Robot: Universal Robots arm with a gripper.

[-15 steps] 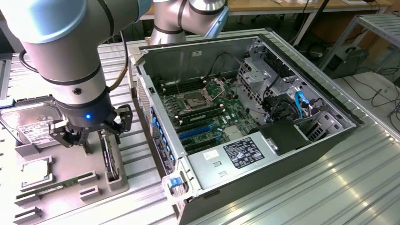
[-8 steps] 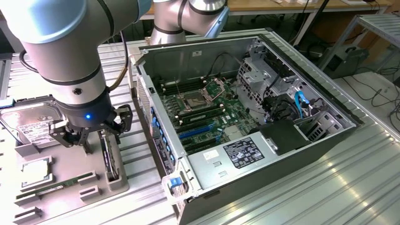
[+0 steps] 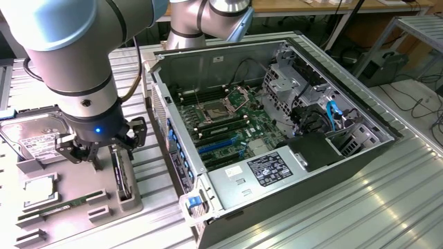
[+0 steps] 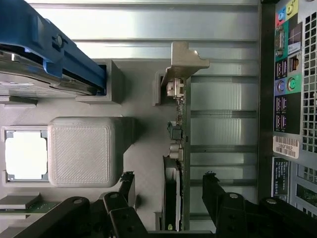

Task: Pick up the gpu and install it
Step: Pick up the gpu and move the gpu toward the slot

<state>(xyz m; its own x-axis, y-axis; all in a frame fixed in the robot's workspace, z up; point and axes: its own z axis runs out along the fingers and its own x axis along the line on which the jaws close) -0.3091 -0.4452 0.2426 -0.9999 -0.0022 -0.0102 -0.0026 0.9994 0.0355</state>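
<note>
straddling the gpu in its holder, nothing lifted yet

the gpu (image 4: 177, 148) is seen standing on edge in a slot of the grey holder (image 4: 143, 161), its silver bracket end seated against a notched post. it reads as a thin, flat board, dark along the edge, with small metal parts dotted on it. the hand (image 4: 169, 181) is held low over the card with its black fingers spread, one on each side and apart from the board; nothing is gripped. the pick-up is therefore judged not yet made, and the whole installation is left to do.

the holder is matt and finely ridged, with blocky raised pads and shallow pockets. a boxy silver hard drive (image 3: 35, 137) and a square processor chip (image 4: 25, 153) are kept in other pockets. just beside the holder, on the exterior view's right, the open computer case (image 3: 360, 111) lies on its side, sheet metal around a green motherboard (image 3: 235, 124) with blue slots unfilled. everything is carried on a ribbed, shiny aluminium tabletop (image 3: 387, 207).
</note>
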